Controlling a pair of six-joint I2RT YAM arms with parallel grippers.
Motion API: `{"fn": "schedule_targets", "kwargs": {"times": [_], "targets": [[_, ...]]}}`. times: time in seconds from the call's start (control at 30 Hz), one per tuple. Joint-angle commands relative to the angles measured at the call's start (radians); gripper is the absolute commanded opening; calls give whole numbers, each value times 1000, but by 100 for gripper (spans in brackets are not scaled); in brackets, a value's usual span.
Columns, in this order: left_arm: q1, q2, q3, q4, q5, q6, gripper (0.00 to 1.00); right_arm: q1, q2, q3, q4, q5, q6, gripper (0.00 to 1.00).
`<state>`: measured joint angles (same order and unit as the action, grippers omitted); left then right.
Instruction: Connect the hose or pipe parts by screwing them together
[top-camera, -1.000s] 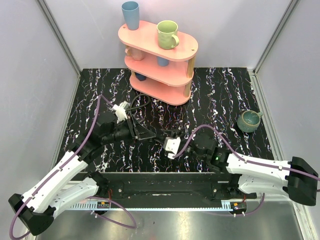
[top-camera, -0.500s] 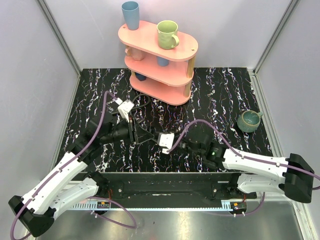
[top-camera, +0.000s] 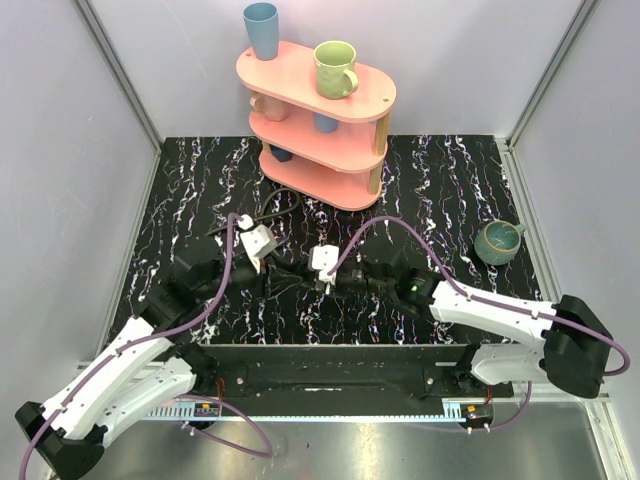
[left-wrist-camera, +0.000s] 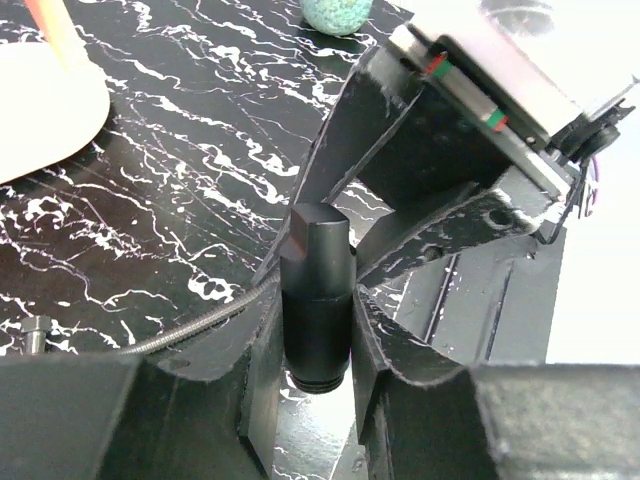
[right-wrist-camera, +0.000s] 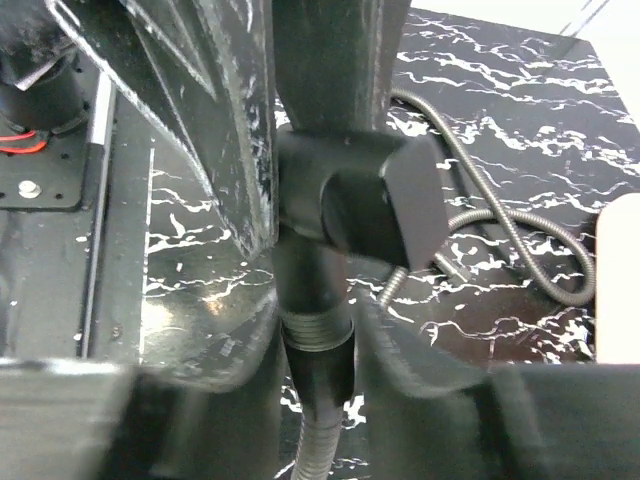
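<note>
Both wrists had swung inward over the last second, the right one further, so that the two claws met nose to nose above the middle of the dark marbled counter. The left claw was closed narrowly on a black cylindrical end fitting, its fingers pressed against both sides. The right claw looked clamped on the threaded collar of a black elbow-shaped connector, though its fingers were blurred in its own wrist view. Both parts were off the counter, each in its claw.

We judged the step in hand to be lining up the two ends before any threading began (whether they already touched, we could not tell). The next move would call for bringing both axes onto one line and easing the threads together. One claw would then turn while the other held firm.

The cylindrical fitting lay with its long axis along the left claw's fingers, its flat end pointing away from that wrist towards the right claw. A thin flexible metal-wound hose trailed off to the side, low over the counter. The connector's neck ran along the right claw's fingers, with its blocky head pointing towards the left claw and its hose leaving back under the wrist.
</note>
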<state>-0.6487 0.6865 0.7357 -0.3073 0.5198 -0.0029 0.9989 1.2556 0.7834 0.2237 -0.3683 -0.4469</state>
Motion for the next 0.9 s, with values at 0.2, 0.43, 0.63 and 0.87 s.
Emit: {"fn": "schedule_targets", "kwargs": {"times": [0.2, 0.43, 0.63, 0.87], "targets": [[4, -108, -90, 228, -157, -405, 0, 0, -157, -130, 62, 236, 37, 78], [7, 63, 138, -117, -385, -667, 0, 0, -298, -240, 146, 285, 24, 83], [12, 140, 180, -110, -210, -948, 0, 1, -347, -285, 212, 266, -3, 84], [37, 113, 116, -89, -244, -1124, 0, 3, -319, -334, 308, 232, -47, 86]]}}
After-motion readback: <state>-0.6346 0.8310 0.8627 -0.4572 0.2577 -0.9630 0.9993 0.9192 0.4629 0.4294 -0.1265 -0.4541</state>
